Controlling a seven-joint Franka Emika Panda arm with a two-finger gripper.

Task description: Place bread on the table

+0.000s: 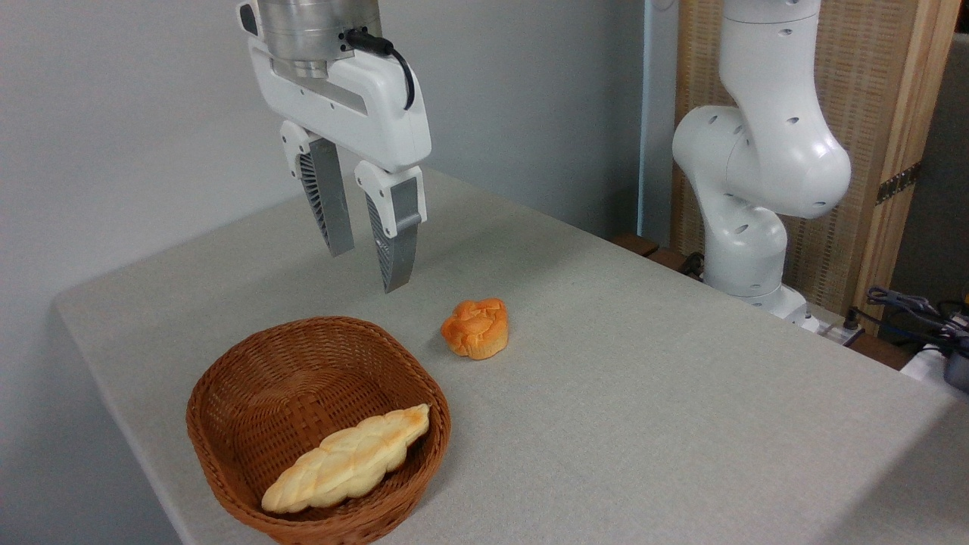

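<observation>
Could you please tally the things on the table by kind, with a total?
Braided bread loaf, lying in the basket: 1
Small orange bun, on the table: 1
Brown wicker basket: 1
Total: 3

The bread (347, 460) is pale yellow going golden-brown at one tip, with a braided pattern, and it sits in a warm brown woven wicker basket (250, 393). The little bun (475, 327) is bright orange, and the table (643, 393) is plain light grey-beige, matte. The gripper (367, 266) has a glossy white body with grey ribbed fingers and a black cable on top.
</observation>
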